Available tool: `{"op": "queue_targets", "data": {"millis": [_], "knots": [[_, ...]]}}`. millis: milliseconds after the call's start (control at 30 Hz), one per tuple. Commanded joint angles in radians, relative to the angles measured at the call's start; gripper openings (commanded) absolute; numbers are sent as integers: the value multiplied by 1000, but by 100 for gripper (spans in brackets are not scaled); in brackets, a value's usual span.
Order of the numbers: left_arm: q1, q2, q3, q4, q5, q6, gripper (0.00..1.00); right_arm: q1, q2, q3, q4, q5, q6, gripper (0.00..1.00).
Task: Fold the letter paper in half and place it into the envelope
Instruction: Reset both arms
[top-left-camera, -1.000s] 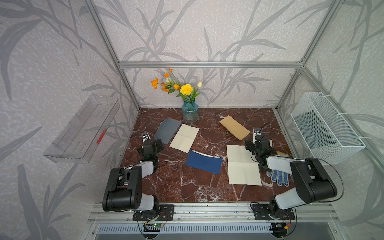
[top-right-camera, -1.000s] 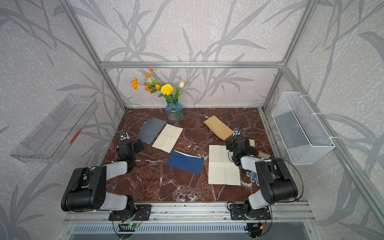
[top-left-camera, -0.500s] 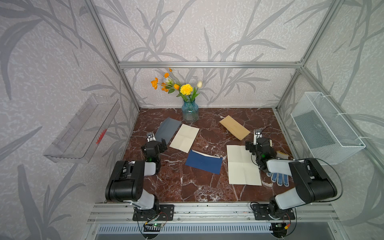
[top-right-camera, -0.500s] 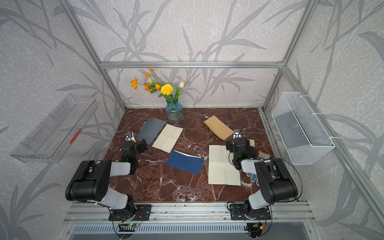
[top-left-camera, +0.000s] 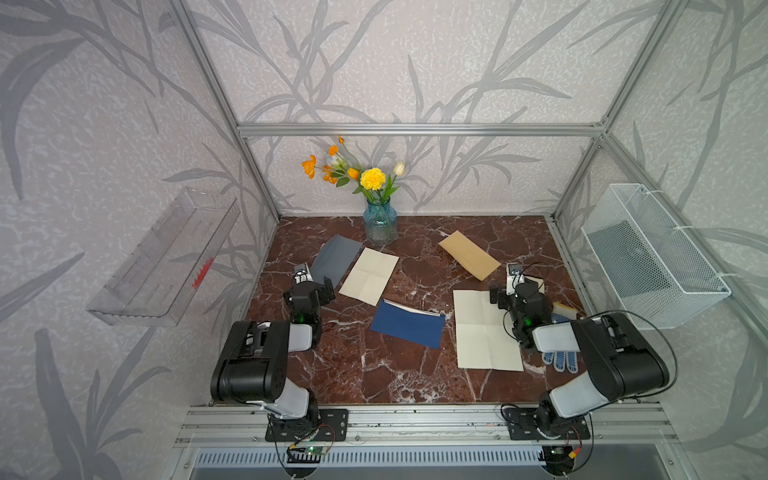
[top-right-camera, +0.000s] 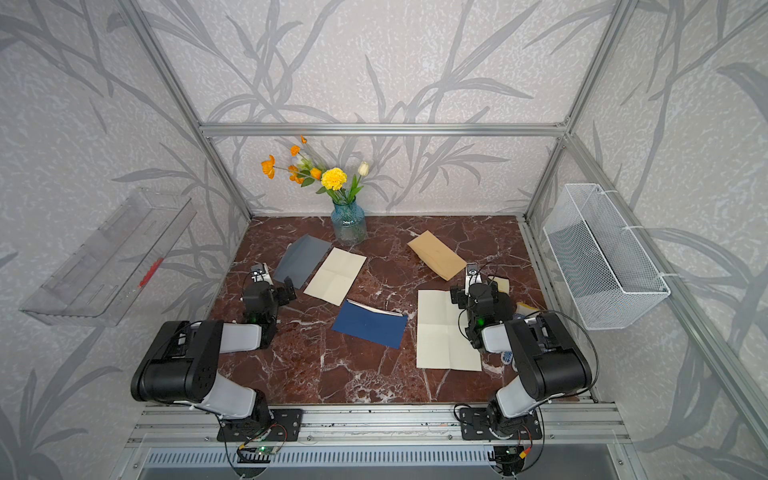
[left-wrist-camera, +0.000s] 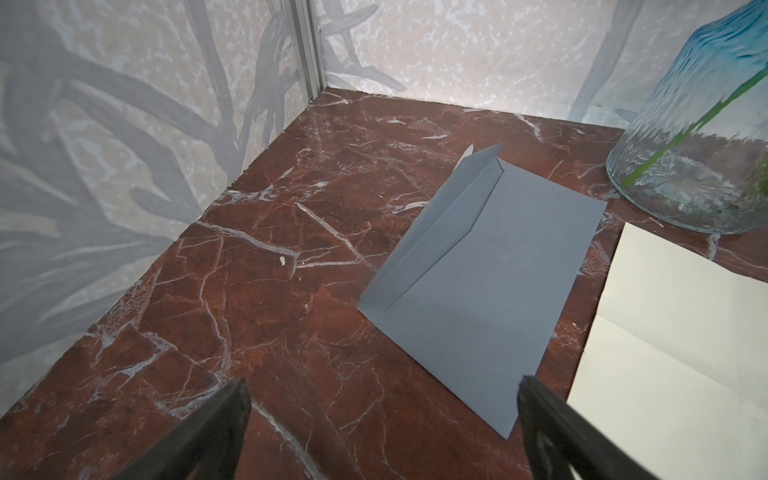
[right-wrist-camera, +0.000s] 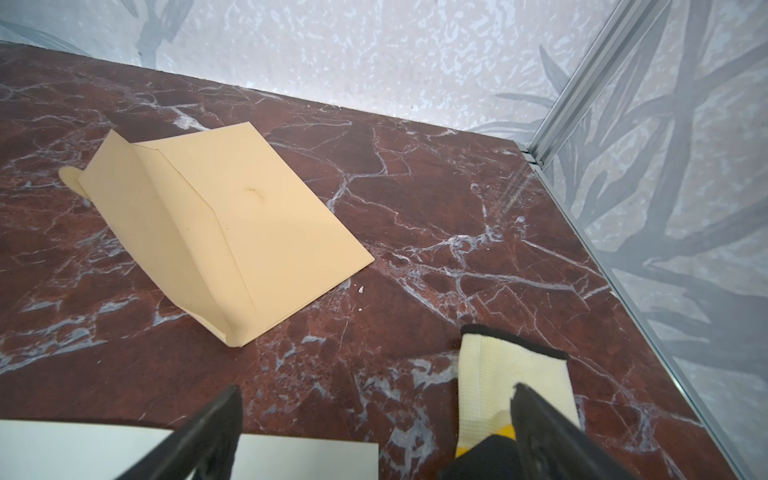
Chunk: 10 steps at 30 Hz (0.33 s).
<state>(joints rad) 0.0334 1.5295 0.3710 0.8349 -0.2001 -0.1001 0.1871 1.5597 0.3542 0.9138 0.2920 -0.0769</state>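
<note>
Envelope (top-left-camera: 407, 326), middle of the surface (top-left-camera: 353, 374), seen in both top views only; letter paper (top-left-camera: 368, 276) flat just behind it. Wrist views show left hand (left-wrist-camera: 382, 395) and right hand (right-wrist-camera: 376, 392) spread wide, empty.

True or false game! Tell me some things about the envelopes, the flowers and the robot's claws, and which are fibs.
The dark navy blue paper envelope lies between the two arms. True.
The left gripper is clamped on the grey paper envelope. False: it is open and empty; that envelope lies on the red marble table.
The blue glass vase of flowers stands by the back wall. True.
The tan kraft paper envelope sits in the wire basket. False: it lies on the table.
The right gripper is open. True.
</note>
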Motion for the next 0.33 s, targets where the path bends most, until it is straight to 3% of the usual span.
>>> {"op": "queue_targets", "data": {"millis": [0,300], "knots": [[-6,-6,19,7,-2,18,100,-2,-10,22,1,11,8,99],[-6,-8,18,7,-4,19,100,-2,-10,22,0,10,8,99]]}}
